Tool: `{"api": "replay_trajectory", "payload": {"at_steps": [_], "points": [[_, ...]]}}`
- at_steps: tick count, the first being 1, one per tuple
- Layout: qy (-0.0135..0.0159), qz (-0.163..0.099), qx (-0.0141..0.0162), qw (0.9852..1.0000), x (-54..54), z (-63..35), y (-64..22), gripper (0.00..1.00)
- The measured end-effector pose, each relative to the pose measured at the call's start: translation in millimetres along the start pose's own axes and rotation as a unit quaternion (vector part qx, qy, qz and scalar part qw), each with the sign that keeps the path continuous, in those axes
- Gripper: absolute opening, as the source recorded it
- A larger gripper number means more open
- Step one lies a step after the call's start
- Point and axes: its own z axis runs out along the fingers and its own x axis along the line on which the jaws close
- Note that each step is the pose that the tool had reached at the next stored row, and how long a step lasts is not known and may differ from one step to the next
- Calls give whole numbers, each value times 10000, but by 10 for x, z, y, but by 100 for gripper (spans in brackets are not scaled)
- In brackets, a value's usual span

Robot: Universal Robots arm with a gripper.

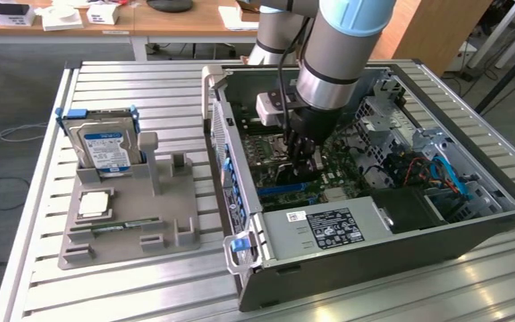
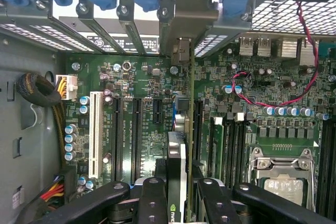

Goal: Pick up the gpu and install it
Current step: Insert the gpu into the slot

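The black 2-fingered tool (image 1: 300, 161) is partly closed, clamping the thin green gpu card with a black cooler (image 2: 177, 153) edge-on between its fingers (image 2: 152, 198). Both sit at the exterior view's centre, inside the open grey computer case (image 1: 374, 268), over the green motherboard (image 2: 136, 87).

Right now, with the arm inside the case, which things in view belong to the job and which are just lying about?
In the job:
gpu, held edge-on in the gripper
motherboard with its expansion slots
open computer case

Lying about:
hard drive, standing in the grey holder
RAM stick, lying on the holder
what looks like a CPU, also on the holder
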Motion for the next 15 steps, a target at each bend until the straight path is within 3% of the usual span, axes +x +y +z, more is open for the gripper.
{"api": "replay_trajectory", "payload": {"at_steps": [15], "points": [[-5,49,2,10000,8,0,0,27]]}}
